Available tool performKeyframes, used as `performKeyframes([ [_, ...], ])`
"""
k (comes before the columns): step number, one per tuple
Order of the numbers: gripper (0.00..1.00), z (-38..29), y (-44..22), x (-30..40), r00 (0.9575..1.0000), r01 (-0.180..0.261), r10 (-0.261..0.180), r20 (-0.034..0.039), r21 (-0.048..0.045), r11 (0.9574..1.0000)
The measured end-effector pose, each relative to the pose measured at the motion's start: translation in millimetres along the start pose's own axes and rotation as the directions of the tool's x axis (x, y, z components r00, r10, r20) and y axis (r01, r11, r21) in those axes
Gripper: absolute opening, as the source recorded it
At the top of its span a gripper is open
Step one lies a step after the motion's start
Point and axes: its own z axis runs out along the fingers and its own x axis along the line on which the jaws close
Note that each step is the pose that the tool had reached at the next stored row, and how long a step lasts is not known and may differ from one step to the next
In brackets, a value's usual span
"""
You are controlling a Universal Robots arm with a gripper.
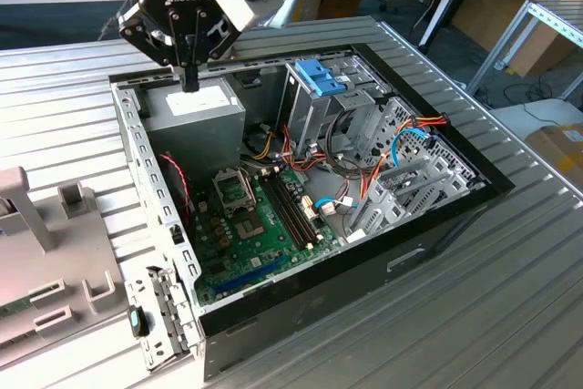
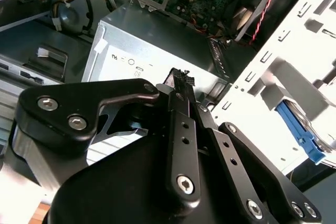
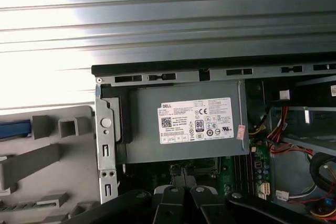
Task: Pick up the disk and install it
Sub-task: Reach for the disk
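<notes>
From my station I see the gripper (image 1: 189,82) hanging directly over the power supply (image 1: 196,111), the grey box with the white label in one corner of the open computer case (image 1: 428,225). Its tips are close above the box's top face; I cannot tell whether they touch it. In both wrist views the two black fingers (image 2: 181,129) run together to a single point with nothing between them, so I read the gripper (image 2: 178,80) as closed and empty.

The disk (image 3: 13,128) is not inside the case. In the first wrist view I see it as a blue strip lying in the grey moulded tray (image 3: 52,156), which sits beyond the power supply (image 3: 184,124) on the far side of the perforated metal case wall (image 3: 106,150) at the box's end. The second wrist view shows the disk's (image 2: 300,132) blue frame past that same pale wall (image 2: 273,51), well apart from the fingertips. So the wall and the end of the power supply (image 2: 157,45) stand between the gripper and the disk.

In the exterior view the tray (image 1: 55,252) lies on the ribbed metal table (image 1: 455,316), to the exterior view's left of the case. The green motherboard (image 1: 255,216) lies on the case floor just beside the power supply. The blue-topped drive cage (image 1: 319,79) stands to the exterior view's right of the power supply.
</notes>
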Motion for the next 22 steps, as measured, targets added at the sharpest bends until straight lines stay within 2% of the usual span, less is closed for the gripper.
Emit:
performKeyframes([
  [3, 0.11, -0.1, -0.4, 5.0, 1.0000, 0.000, 0.000, 0.0000, 0.0000, 1.0000],
  [6, 0.11, -0.4, -1.0, 13.9, 1.0000, 0.000, 0.000, 0.0000, 0.0000, 1.0000],
  [13, 0.11, -0.7, -1.9, 25.2, 1.0000, 0.000, 0.000, 0.0000, 0.0000, 1.0000],
  [22, 0.11, -0.8, -2.0, 26.9, 1.0000, 0.000, 0.000, 0.0000, 0.0000, 1.0000],
])
